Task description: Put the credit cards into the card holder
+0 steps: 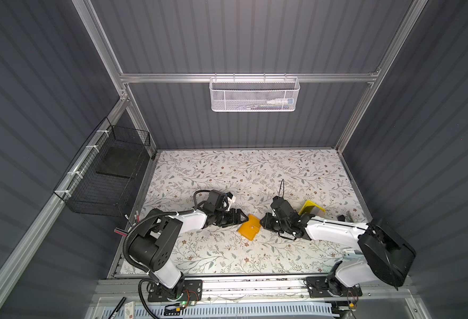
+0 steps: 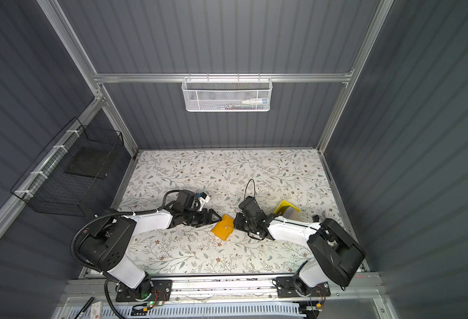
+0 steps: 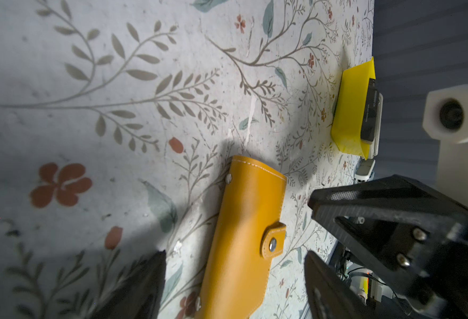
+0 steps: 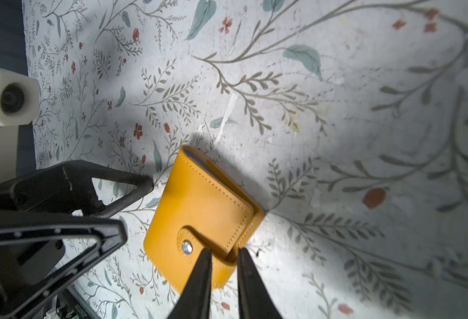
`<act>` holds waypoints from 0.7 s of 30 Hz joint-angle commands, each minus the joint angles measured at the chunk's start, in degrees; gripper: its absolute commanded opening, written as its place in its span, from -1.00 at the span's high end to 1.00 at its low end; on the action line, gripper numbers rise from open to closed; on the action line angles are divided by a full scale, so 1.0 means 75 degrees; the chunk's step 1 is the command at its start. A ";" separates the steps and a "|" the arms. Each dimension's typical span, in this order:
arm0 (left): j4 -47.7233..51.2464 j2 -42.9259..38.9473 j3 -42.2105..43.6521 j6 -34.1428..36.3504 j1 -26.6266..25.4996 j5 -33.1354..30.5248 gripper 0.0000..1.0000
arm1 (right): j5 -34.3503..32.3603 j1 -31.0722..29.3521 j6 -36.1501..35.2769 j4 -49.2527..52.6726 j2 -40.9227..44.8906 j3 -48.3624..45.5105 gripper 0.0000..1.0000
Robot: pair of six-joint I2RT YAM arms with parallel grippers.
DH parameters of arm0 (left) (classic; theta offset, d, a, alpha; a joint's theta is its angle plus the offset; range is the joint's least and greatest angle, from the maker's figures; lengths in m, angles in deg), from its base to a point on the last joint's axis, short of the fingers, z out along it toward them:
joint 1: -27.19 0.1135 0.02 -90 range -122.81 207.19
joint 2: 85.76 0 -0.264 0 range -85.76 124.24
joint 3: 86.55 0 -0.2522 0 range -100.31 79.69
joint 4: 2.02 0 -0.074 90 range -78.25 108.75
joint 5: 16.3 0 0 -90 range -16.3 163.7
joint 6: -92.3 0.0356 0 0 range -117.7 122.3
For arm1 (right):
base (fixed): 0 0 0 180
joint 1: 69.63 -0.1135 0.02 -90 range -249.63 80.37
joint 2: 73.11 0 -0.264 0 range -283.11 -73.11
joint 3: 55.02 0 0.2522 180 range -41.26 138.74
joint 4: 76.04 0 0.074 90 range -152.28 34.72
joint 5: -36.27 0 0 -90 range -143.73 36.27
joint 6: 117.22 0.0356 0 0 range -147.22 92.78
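Left jaws are spread wide and gripping nothing, fingertips [image 3: 144, 287] flanking one end of the holder [image 3: 243, 221]. Right jaws show only a narrow gap, fingertips [image 4: 202, 272] straddling the loop of the strap [image 4: 199, 234] by the snap [image 4: 186, 246]. Honestly can't tell if they're actually pinching it. Holder's closed, snapped shut, lying on the surface [image 1: 227, 171] right between the two arms. A bit further back on the right, a yellow tray [image 1: 308, 206] holds the cards [image 3: 369, 110], a dark one against a pale one. Print on the dark one is too small to read. Surface has a floral pattern. Behind that: dark grey ribbed walls, a black wire basket [image 1: 103, 176] on the left, and a white mesh basket [image 1: 254, 94] on the back rail.
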 commanded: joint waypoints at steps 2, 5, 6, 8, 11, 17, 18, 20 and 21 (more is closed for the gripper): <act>0.0061 0.0038 0.0303 -0.0357 -0.0166 -0.0129 -0.58 | 0.0062 -0.0192 0.0111 0.0349 0.0256 -0.0349 0.50; 0.0037 0.0131 0.0262 -0.0389 -0.0271 -0.0178 -0.58 | 0.0214 -0.0302 0.0148 0.0214 0.0260 -0.0420 0.47; 0.0053 0.0149 0.0243 -0.0390 -0.0299 -0.0218 -0.58 | 0.0267 -0.0312 0.0181 0.0116 0.0236 -0.0448 0.46; 0.0096 0.0161 0.0242 -0.0431 -0.0325 -0.0318 -0.58 | 0.0347 -0.0322 0.0254 -0.0062 0.0134 -0.0474 0.45; -0.0030 0.0179 0.0313 -0.0524 -0.0337 -0.0327 -0.57 | 0.0443 -0.0323 0.0331 -0.0241 -0.0119 -0.0393 0.44; -0.0459 0.0357 0.0421 -0.0828 -0.0471 -0.0144 -0.56 | 0.0466 -0.0328 0.0519 -0.0598 -0.0427 -0.0351 0.45; -0.0480 0.0360 0.0418 -0.0857 -0.0486 -0.0141 -0.56 | 0.0437 -0.0324 0.0574 -0.0629 -0.0453 -0.0348 0.45; -0.0473 0.0401 0.0393 -0.0857 -0.0513 -0.0109 -0.56 | 0.0421 -0.0323 0.0647 -0.0710 -0.0502 -0.0371 0.46; -0.0457 0.0418 0.0384 -0.0853 -0.0533 -0.0108 -0.56 | 0.0427 -0.0332 0.0684 -0.0760 -0.0515 -0.0394 0.47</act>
